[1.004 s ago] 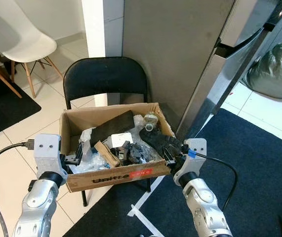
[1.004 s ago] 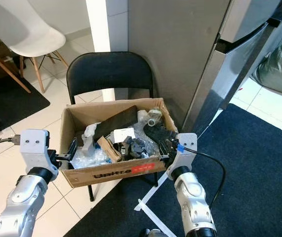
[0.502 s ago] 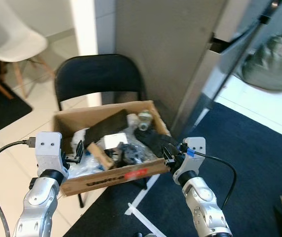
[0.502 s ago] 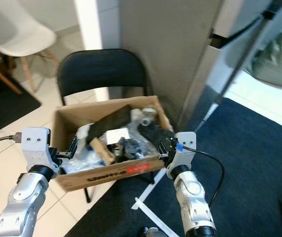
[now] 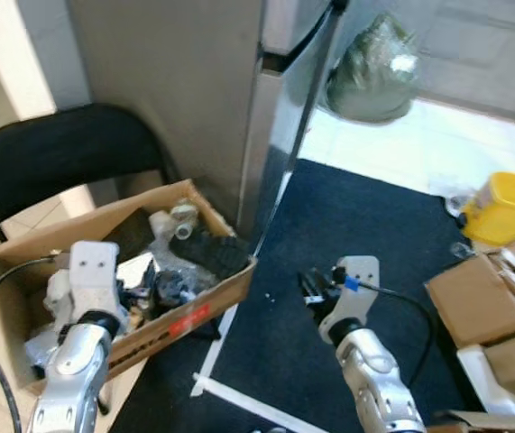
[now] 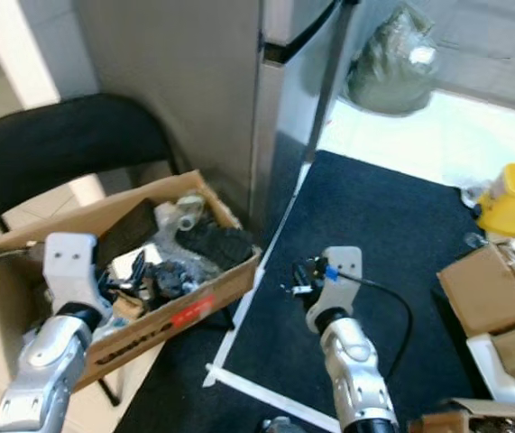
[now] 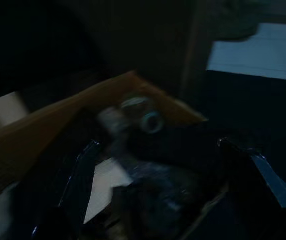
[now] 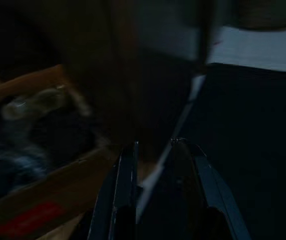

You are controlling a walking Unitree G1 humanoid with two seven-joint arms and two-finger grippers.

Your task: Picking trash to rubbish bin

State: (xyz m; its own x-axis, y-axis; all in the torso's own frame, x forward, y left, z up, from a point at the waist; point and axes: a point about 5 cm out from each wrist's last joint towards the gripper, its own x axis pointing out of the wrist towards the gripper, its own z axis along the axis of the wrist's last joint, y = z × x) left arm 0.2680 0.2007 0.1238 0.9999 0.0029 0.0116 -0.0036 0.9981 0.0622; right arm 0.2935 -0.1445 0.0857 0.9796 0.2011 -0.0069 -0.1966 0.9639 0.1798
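Observation:
A cardboard box (image 5: 198, 305) full of trash sits on a black folding chair (image 5: 50, 158). In it lie a black crumpled piece (image 5: 210, 253), a pale bottle (image 7: 132, 112), plastic wrap and other scraps. My left gripper (image 5: 146, 284) hovers over the box's contents, fingers (image 7: 77, 172) spread wide and open, holding nothing. My right gripper (image 5: 311, 287) hangs over the dark carpet to the right of the box, apart from its corner. Its two fingers (image 8: 125, 190) stand partly open, with nothing between them.
A grey fridge (image 5: 194, 72) stands behind the box. The dark blue carpet (image 5: 365, 216) has a white tape line (image 5: 230, 329) on it. A grey-green sack (image 5: 374, 77) lies at the back. A yellow bucket (image 5: 510, 207) and cardboard boxes (image 5: 473, 302) stand at right.
The view has swung right, so the box now sits at left. My right gripper, earlier at the box's right corner, is now apart from it over the carpet.

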